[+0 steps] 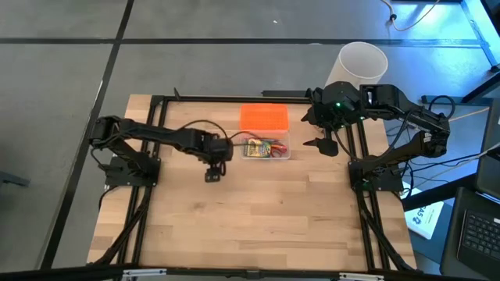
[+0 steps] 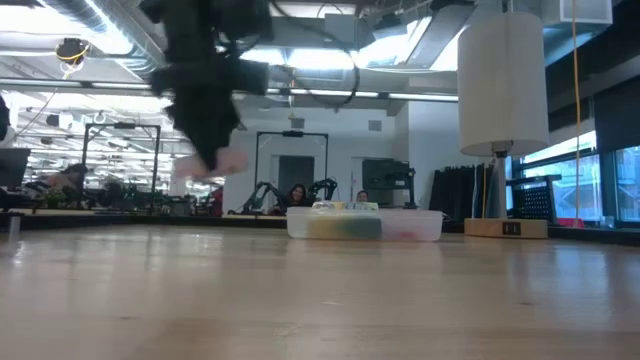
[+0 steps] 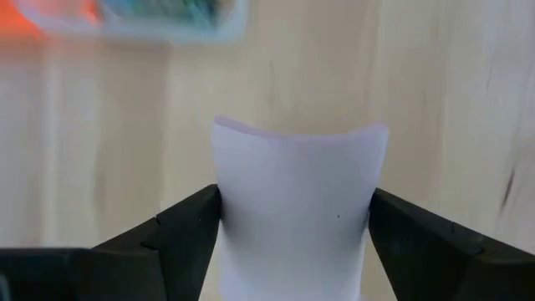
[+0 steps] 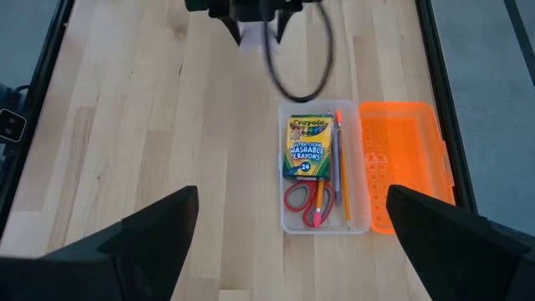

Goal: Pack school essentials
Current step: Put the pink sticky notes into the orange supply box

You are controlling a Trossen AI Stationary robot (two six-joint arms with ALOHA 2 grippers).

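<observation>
The left gripper (image 1: 213,175) is squeezed shut on a pale pink pad of sticky notes and hangs above the wood table (image 1: 258,218), just beside the clear plastic box (image 1: 266,148), on its left-arm side. The box already holds the yellow-green crayon box (image 4: 309,147), red-handled scissors (image 4: 309,203) and thin orange pencils (image 4: 341,171), so I think the pad must go sideways over the box's near wall. The right gripper (image 1: 326,146) waits with its jaws wide open and empty on the box's other side, so the left arm is the one to do it.
</observation>
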